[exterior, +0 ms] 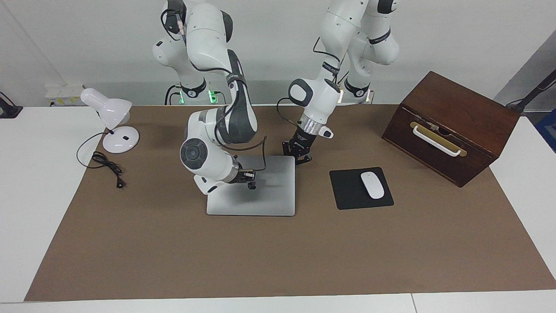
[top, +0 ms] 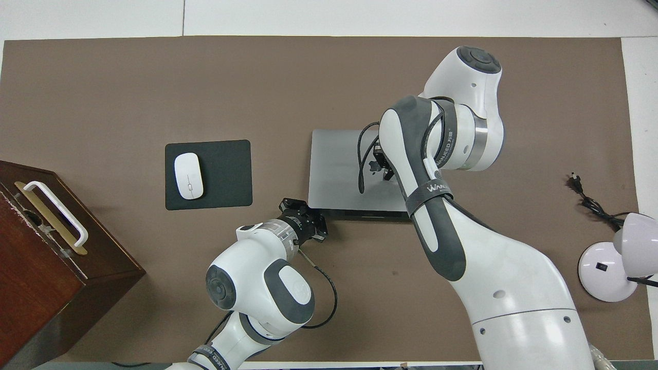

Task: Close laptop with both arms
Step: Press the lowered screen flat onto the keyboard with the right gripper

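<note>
Facing view, right gripper: your right gripper [exterior: 251, 180] sits low over the laptop [exterior: 260, 191] lid, about mid-lid toward the right arm's end, fingertips together and holding nothing. Contact with the lid looks likely but you cannot confirm it from here.
Facing view, left gripper: your left gripper [exterior: 299, 157] is at the lid's corner nearest the robots, toward the left arm's end of the table, fingertips also together, nothing held.
Overhead check: right gripper [top: 383, 167] is partly hidden under its own forearm; left gripper [top: 308, 223] shows just beside the laptop [top: 334, 169] edge nearest the robots.
Laptop position: mid-table on the brown mat [exterior: 278, 252], lid still partly open, its edge nearest the robots raised; no keys or screen visible.
Step in hand: judged as the final press-down, task nearly complete.
How to do it well: press straight down with both closed tips, gently and evenly, so the lid seats without the base sliding. Keep force light; a hard point load could mark the metal.
Left arm note: bring it onto the lid proper before pushing, since a push at the corner may skid off.
Clearance: mouse pad [exterior: 360, 188] and mouse [exterior: 372, 184] lie beside the laptop toward the left arm's end, apart from it; wooden box [exterior: 451, 126] and desk lamp [exterior: 110, 119] are well apart.
</note>
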Tool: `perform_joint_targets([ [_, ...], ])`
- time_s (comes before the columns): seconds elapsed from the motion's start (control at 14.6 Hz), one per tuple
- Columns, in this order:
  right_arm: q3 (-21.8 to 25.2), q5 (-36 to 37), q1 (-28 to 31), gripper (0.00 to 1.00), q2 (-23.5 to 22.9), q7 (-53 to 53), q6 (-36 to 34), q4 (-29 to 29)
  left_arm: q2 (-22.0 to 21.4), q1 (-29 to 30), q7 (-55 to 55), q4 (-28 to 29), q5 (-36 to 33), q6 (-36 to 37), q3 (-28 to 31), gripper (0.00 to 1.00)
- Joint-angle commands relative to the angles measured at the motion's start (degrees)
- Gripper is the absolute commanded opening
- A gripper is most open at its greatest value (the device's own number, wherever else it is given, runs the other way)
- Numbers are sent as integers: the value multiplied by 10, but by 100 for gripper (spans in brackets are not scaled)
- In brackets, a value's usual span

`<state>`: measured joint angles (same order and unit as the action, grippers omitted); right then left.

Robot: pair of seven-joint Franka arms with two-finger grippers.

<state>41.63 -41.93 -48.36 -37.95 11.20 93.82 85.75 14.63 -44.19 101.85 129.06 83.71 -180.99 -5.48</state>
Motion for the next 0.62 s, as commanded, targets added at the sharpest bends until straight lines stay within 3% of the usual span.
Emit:
perform_joint_targets([
  [0.0, 6, -12, -10, 0, 17, 7, 2, 27, -4, -17, 2, 30, 15, 2, 5, 0],
  [0.55, 6, -12, -11, 0, 17, 8, 15, 45, -4, -16, 2, 30, 15, 2, 5, 0],
])
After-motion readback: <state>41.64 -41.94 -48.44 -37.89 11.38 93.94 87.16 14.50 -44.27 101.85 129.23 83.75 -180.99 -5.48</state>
